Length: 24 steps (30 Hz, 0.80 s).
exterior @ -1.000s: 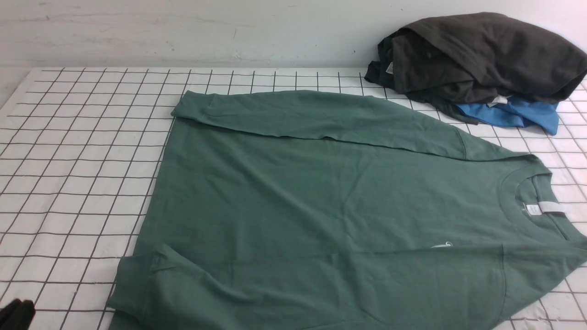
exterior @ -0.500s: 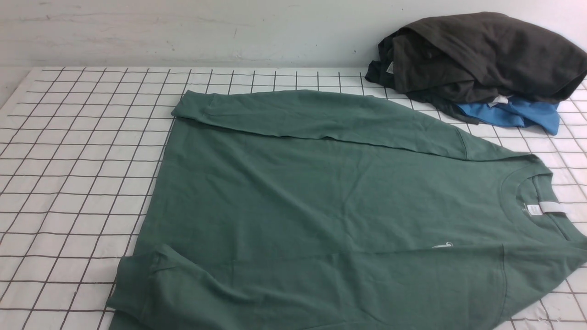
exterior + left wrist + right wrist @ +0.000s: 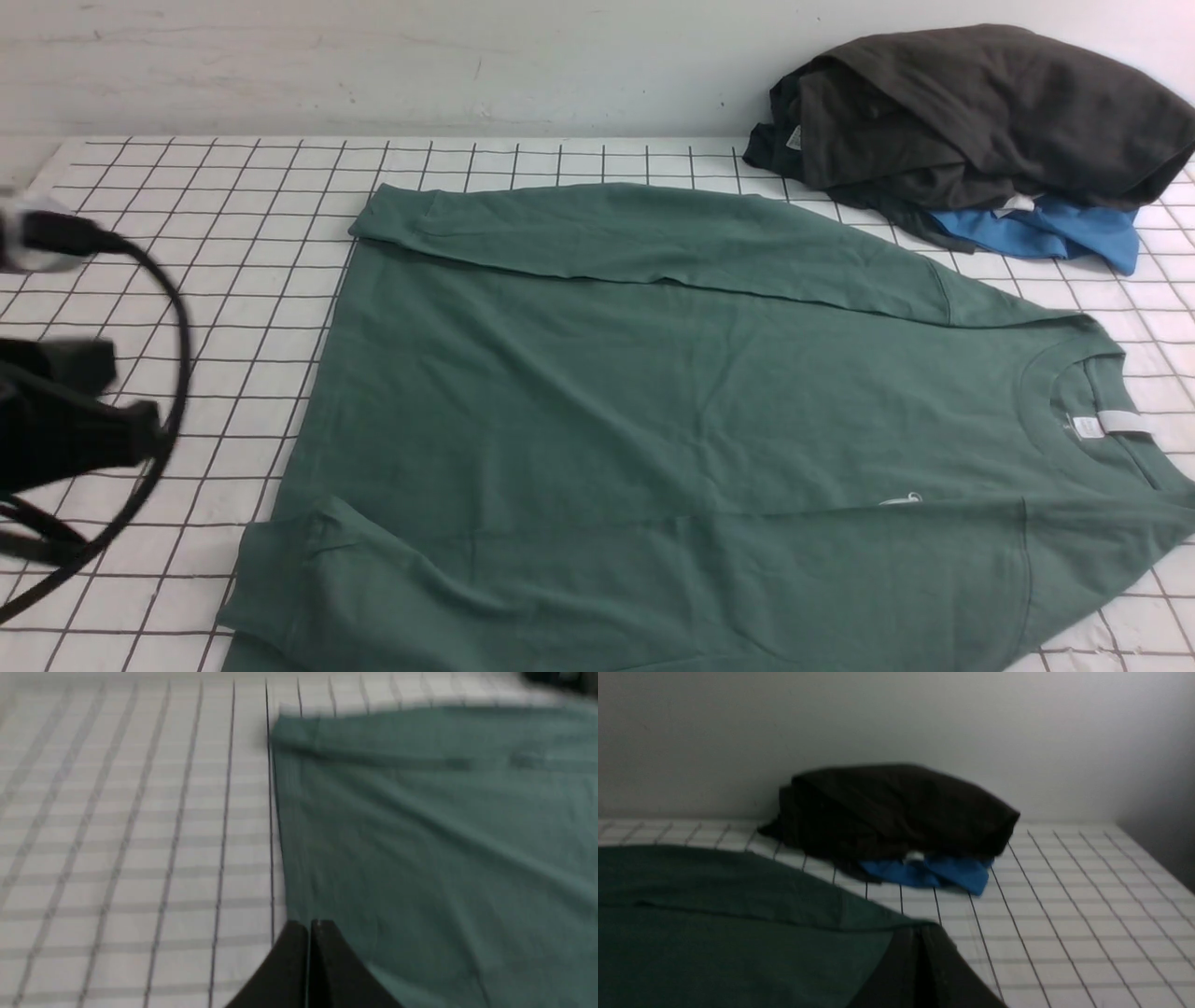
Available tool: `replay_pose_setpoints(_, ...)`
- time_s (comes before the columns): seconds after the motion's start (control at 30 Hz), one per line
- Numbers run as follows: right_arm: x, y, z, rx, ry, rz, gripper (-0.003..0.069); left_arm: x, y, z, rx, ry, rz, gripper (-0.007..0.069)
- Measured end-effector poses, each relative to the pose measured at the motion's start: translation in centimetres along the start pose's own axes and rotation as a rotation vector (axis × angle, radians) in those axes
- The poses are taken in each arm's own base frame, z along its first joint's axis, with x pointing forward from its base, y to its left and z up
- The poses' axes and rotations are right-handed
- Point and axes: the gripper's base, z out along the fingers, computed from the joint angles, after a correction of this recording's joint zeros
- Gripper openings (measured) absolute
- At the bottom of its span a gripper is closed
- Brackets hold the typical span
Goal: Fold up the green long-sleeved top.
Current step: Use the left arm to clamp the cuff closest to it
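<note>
The green long-sleeved top (image 3: 672, 411) lies flat across the checked table, neck and white label (image 3: 1111, 425) to the right, hem to the left. Its far sleeve (image 3: 653, 238) is folded along the top edge, and the near sleeve (image 3: 392, 579) lies across the lower body. My left arm (image 3: 65, 429) is a blurred black shape at the left edge, beside the hem. In the left wrist view my left gripper (image 3: 308, 926) is shut on nothing above the hem edge (image 3: 280, 858). In the right wrist view my right gripper (image 3: 920, 931) is shut and empty over the top (image 3: 738, 914).
A dark grey-brown garment (image 3: 980, 112) is heaped at the back right against the wall, with a bright blue garment (image 3: 1046, 233) under it. Bare checked cloth (image 3: 168, 308) lies left of the top. A black cable (image 3: 177, 345) loops from my left arm.
My left arm, only a dark tip at the bottom left corner and then out of sight, has swung up into the front view at the left edge. The top has not moved.
</note>
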Motion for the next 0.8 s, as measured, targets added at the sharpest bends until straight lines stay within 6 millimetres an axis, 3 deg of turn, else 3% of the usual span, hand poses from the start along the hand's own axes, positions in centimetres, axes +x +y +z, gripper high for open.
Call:
replay_pose_setpoints(0.07, 2.2, 0.9, 1.8, -0.037, 0.299, -0.025, -0.0013, 1.2, -0.1, 2.9, 0.014, 0.218, -0.031, -0.0008)
replay_pose_setpoints(0.2, 4.0, 3.0, 3.3, -0.185, 0.510, -0.086, -0.0013, 2.7, -0.2, 5.6, 0.029, 0.401, -0.035, 0.0001)
replay_pose_setpoints(0.27, 4.5, 4.3, 4.0, -0.285, 0.568, -0.142, -0.0013, 3.4, -0.2, 7.1, 0.033, 0.488, -0.038, 0.0044)
replay_pose_setpoints(0.3, 4.6, 4.5, 4.1, -0.291, 0.572, -0.138, -0.0013, 3.5, -0.1, 7.2, 0.033, 0.492, -0.038, 0.0050)
replay_pose_setpoints(0.4, 4.9, 5.9, 4.9, -0.397, 0.586, -0.197, -0.0013, 3.5, -0.1, 9.0, 0.030, 0.553, -0.037, 0.0161)
replay_pose_setpoints(0.43, 4.9, 6.6, 5.2, -0.439, 0.571, -0.210, -0.0013, 3.3, 0.0, 10.2, 0.024, 0.576, -0.032, 0.0243)
replay_pose_setpoints(0.53, 4.8, 7.3, 5.5, -0.481, 0.537, -0.223, -0.0013, 3.1, 0.2, 12.1, 0.009, 0.613, -0.018, 0.0341)
replay_pose_setpoints(0.8, 4.3, 7.5, 5.8, -0.485, 0.475, -0.219, -0.0013, 4.9, 1.2, 15.5, -0.029, 0.745, 0.019, 0.0384)
